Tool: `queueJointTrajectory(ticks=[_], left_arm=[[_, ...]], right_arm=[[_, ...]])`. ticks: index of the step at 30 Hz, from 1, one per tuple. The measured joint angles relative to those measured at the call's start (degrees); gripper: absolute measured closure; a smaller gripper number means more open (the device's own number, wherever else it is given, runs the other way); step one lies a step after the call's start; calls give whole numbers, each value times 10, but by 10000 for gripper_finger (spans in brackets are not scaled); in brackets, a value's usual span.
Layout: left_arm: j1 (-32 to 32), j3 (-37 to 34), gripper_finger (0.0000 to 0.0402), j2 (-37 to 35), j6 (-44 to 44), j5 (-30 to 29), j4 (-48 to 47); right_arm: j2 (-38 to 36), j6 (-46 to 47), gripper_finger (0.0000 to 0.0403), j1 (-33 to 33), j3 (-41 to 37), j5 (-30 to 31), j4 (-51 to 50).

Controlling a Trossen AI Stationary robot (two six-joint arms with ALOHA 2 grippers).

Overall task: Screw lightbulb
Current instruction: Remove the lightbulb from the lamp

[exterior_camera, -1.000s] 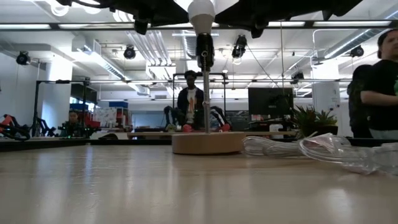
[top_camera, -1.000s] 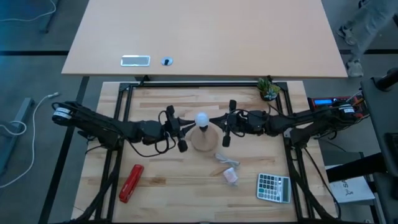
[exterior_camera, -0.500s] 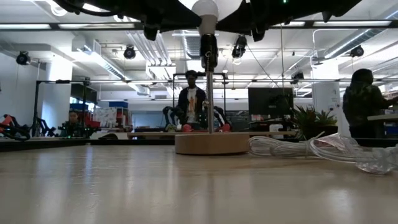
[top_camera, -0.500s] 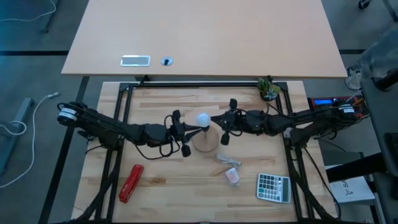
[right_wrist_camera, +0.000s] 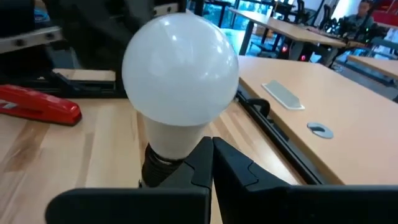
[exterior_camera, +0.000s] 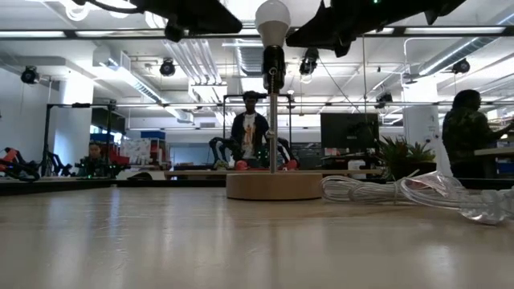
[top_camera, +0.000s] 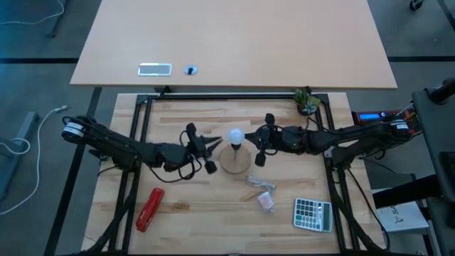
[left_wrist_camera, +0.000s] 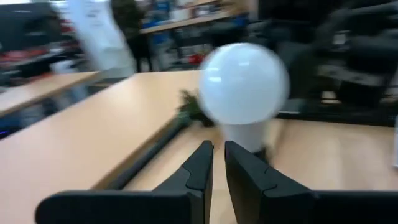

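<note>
The white lightbulb point(top_camera: 234, 136) sits upright in a dark socket point(exterior_camera: 273, 63). The socket tops a thin stem that rises from a round wooden base point(top_camera: 234, 162) standing flat on the table. My left gripper point(top_camera: 215, 145) points level at the bulb from the table's left. Its fingers are shut but for a slim slit, and their tips point(left_wrist_camera: 205, 149) stop short of the bulb point(left_wrist_camera: 242, 84). My right gripper point(top_camera: 247, 139) comes level from the right and is shut. Its tip point(right_wrist_camera: 211, 149) stands right at the bulb's neck. My right gripper's shut fingertips point(right_wrist_camera: 205, 152) stand level at the bulb's white neck point(right_wrist_camera: 171, 134), just above the dark socket, coming from the table's right. I cannot tell whether they touch it. The bulb stays upright in the socket.
A clear cord and crumpled wrapper point(top_camera: 259, 183) lie near the base on its near right, with a pinkish packet point(top_camera: 264, 203) beside them. A calculator point(top_camera: 313, 213) is at the near right, a red stapler point(top_camera: 150, 208) at the near left and a small plant point(top_camera: 307, 102) at the far right.
My left gripper went toward the bulb, then drew back toward the table's left. The lamp, base and bulb together, has slid a little toward the table's right and stays upright. My right gripper has given way slightly to the right.
</note>
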Motion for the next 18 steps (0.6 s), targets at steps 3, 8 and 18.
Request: queueJointTrajectory(ticks=[3, 8, 18], left_arm=[[8, 0, 368, -1, 11, -20, 3], [22, 0, 368, -1, 37, 30, 35], [42, 0, 374, -1, 42, 89, 41]], right_arm=[[-9, 10, 401, 1, 0, 0, -11], [-18, 14, 401, 20, 0, 0, -11], [-27, 23, 401, 50, 0, 0, 3]])
